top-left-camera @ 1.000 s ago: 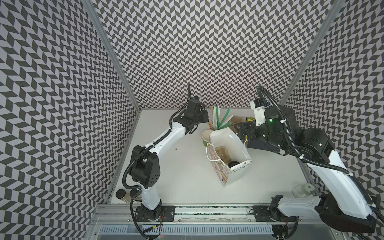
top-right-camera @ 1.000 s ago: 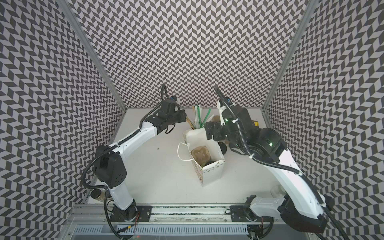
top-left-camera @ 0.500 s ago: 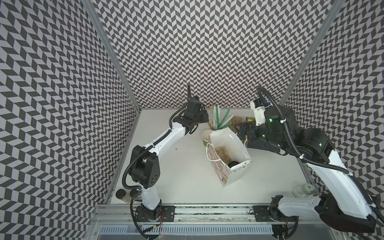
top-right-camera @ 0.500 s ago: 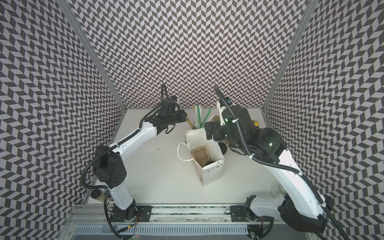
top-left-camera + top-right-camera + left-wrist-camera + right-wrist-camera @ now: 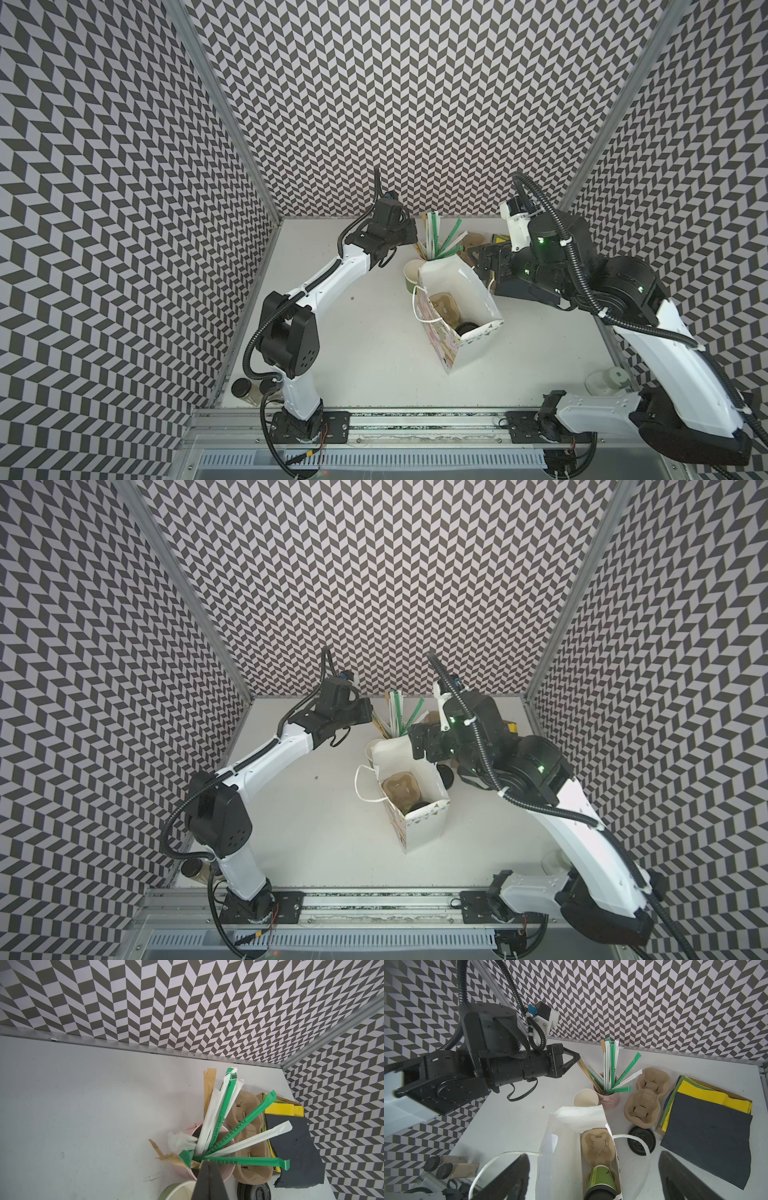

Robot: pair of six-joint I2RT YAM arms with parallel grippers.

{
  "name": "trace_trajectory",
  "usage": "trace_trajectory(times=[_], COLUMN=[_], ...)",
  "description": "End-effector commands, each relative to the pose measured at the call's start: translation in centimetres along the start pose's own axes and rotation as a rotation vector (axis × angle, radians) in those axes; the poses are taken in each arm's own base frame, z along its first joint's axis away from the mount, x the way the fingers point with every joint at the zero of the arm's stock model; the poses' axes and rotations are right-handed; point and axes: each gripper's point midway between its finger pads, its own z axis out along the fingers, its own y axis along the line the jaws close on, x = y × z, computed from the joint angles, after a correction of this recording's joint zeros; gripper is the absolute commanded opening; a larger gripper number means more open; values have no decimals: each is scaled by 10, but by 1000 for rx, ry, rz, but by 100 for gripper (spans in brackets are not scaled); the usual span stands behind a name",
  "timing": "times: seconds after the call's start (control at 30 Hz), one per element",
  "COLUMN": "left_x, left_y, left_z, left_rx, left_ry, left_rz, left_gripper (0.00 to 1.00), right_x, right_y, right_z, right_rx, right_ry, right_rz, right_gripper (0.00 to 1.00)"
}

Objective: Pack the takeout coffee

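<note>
chevron-patterned walls box in a white table [image 5: 365, 357]. at its middle a white paper bag [image 5: 478, 345] stands open, holding a brown pulp carrier [image 5: 598, 1145] with the takeout coffee [image 5: 601, 1180], green and black-lidded, seated in it. right gripper [image 5: 591, 1176] hangs above the bag, jaws spread wide. left gripper [image 5: 576, 1059], jaws together, points at the pink cup of straws [image 5: 209, 1147]; whether it pinches one, cannot tell.
</note>
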Motion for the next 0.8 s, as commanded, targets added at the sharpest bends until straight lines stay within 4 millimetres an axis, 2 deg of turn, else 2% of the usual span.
trace_trajectory(times=[0.0,0.23,0.37,0.47,0.57,0.63,0.77], left_x=[-35,-67,-91,-112,-130,-141,-145], left_y=[-29,-42,-52,-61,-74,-88,-117], left_z=[-32,-72,-105,-137,-178,-214,-272], left_rx=[64,80,100,114,140,163,193], left_ry=[-100,-208,-285,-344,-410,-462,-519], left_rz=[7,7,17,22,33,50,95], left_gripper=[0,0,0,0,0,0,0], right_x=[-7,0,-13,-21,-23,-22,-18], right_y=[-6,-21,-27,-34,-44,-52,-72], right_z=[-3,0,-9,-19,-22,-20,-13], right_rx=[30,96,119,134,162,184,218], right_ry=[-39,-52,-123,-174,-202,-203,-208], right_rz=[9,32,70,92,109,122,171], right_gripper=[94,96,99,99,99,99,99])
